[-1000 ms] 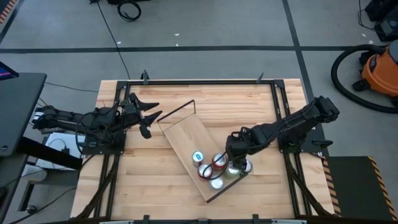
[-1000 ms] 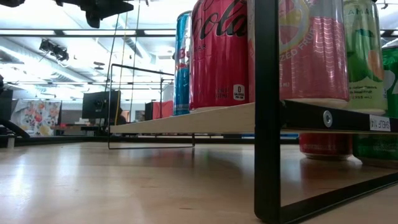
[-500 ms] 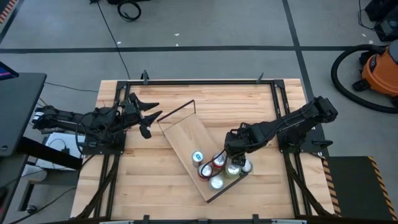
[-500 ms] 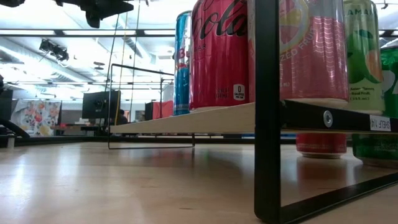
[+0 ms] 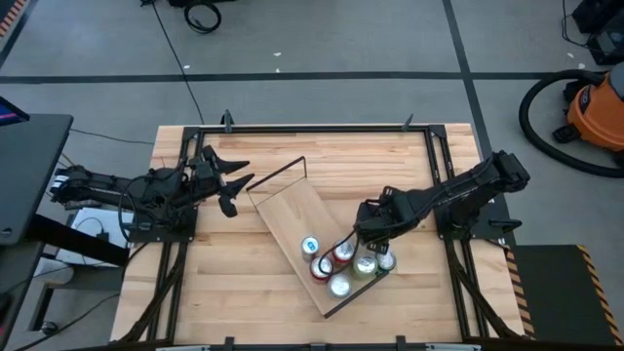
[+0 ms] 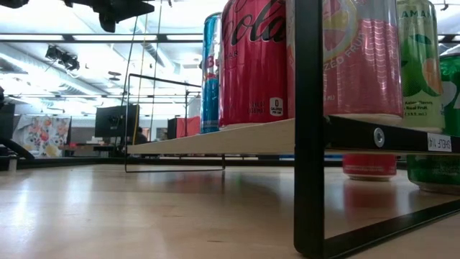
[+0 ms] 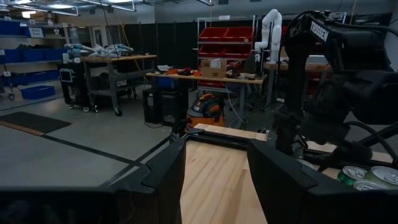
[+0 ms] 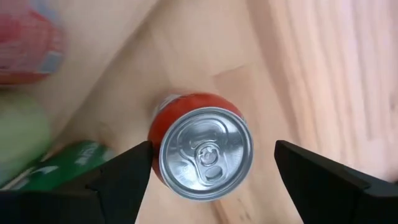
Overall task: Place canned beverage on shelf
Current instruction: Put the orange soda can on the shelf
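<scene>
Right gripper [image 8: 208, 180] held wide open around red can [image 8: 202, 152], fingers clear of both sides. Can standing on tabletop [image 6: 144, 216] beside shelf [image 5: 292, 219] end, not on board. Read on shelved cans: partial "Coca-Cola" script on red can [image 6: 251, 61]; frame tag unreadable. Left gripper [image 5: 229, 185] parked open at shelf's far end.
</scene>
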{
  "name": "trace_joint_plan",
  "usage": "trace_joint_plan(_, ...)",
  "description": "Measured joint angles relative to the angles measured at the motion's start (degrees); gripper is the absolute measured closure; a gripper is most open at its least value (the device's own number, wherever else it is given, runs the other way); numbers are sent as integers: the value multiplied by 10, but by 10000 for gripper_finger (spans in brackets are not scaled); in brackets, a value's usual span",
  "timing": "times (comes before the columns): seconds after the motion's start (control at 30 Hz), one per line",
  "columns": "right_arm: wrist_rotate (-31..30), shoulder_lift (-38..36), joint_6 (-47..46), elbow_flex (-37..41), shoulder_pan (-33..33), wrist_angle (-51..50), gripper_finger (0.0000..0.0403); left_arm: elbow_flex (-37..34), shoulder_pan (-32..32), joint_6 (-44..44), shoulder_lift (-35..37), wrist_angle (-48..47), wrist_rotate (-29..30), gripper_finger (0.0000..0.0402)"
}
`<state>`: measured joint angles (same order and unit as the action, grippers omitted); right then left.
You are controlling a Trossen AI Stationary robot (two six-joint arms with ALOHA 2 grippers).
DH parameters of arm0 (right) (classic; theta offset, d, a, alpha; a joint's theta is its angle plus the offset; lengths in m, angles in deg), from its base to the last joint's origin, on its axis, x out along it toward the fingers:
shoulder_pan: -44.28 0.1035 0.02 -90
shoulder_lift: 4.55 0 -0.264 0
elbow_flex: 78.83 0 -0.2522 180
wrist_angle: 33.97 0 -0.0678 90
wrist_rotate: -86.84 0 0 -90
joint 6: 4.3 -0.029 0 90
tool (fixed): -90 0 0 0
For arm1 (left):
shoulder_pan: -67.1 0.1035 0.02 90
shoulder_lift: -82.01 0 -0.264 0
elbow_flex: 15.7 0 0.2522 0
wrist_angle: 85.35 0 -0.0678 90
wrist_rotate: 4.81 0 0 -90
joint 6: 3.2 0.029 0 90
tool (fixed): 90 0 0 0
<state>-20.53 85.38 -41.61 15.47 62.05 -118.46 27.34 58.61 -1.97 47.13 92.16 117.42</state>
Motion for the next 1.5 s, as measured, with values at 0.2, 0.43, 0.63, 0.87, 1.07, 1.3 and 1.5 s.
trace_joint_plan(0.2, -21, 0, -4, 0, -12, -19, 55, 0, 0, 0, 0, 0, 0, 219)
trace_joint_plan(0.43, -23, -23, -5, 0, -11, -24, 55, 0, 0, 0, 0, 0, 0, 219)
trace_joint_plan(0.63, -34, -49, -1, -1, -17, -28, 55, 0, 0, 0, 0, 0, 0, 219)
trace_joint_plan(0.87, 10, -53, 18, 19, -50, 11, 54, 0, 0, 0, 0, 0, 0, 219)
trace_joint_plan(1.07, 72, -53, 37, 68, -81, 69, 50, 0, 0, 0, 0, -5, 0, 219)
trace_joint_plan(1.3, 86, -52, 47, 110, -109, 79, 53, 0, 0, 0, 0, -5, 0, 219)
trace_joint_plan(1.5, 90, -54, 47, 113, -121, 86, 56, 0, 0, 0, 0, -4, 0, 219)
